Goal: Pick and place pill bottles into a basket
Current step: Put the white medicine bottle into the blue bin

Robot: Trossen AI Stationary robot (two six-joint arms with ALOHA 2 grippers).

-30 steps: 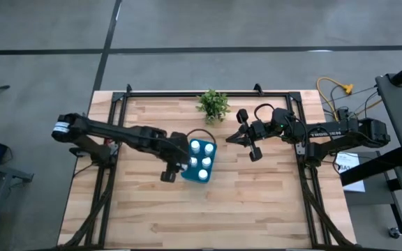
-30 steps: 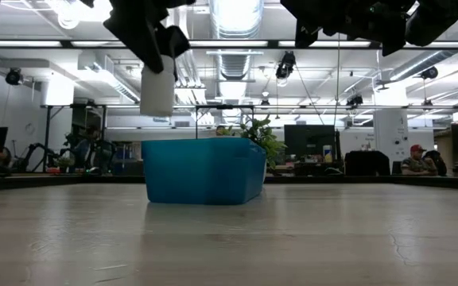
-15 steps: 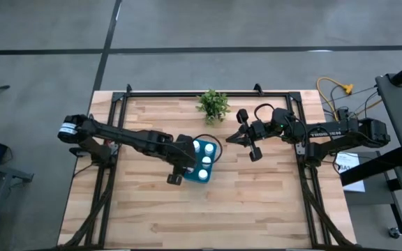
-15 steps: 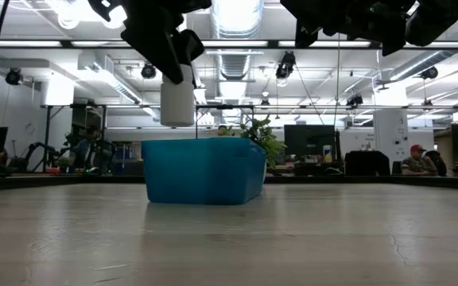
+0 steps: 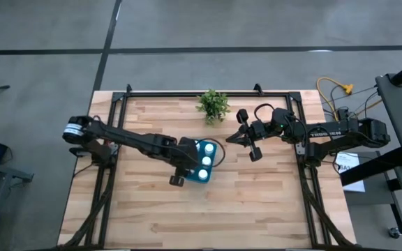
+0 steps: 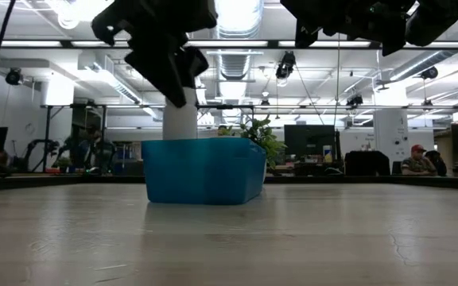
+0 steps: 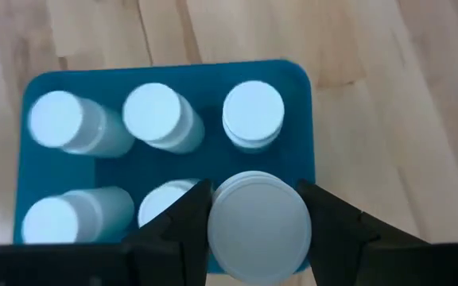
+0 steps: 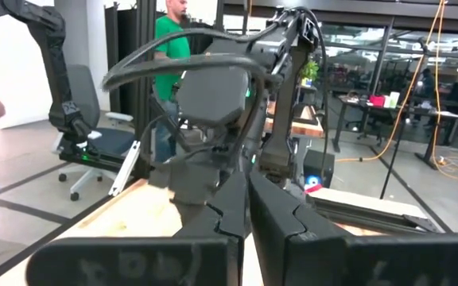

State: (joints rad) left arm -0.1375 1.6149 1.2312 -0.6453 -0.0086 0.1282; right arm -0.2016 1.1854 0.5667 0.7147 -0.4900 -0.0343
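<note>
The teal basket (image 5: 195, 180) stands mid-table and holds several white pill bottles (image 7: 153, 115) standing upright. My left gripper (image 7: 257, 232) hangs over the basket's near corner, shut on another white pill bottle (image 6: 180, 119). In the low view this bottle's lower end reaches the rim of the basket (image 6: 205, 171). My right gripper (image 5: 240, 137) waits shut in the air to the right of the basket, holding nothing. My left gripper pinches the bottle between its two fingers (image 7: 183, 226), one on each side just below the cap (image 7: 257, 218). The fingers come from above, slanting down. The bottle hangs upright, clear of the table, over a free corner of the basket (image 7: 308, 119).
A small green potted plant (image 5: 213, 104) stands at the table's far edge, just behind the basket. Bare wood lies near and to the right of the basket. Black frame rails run along the table's left, right and far edges.
My left gripper has carried the bottle toward the table's right edge and down, over the left part of the basket. The bottle has stayed upright, and its lower end now meets the rim line.
</note>
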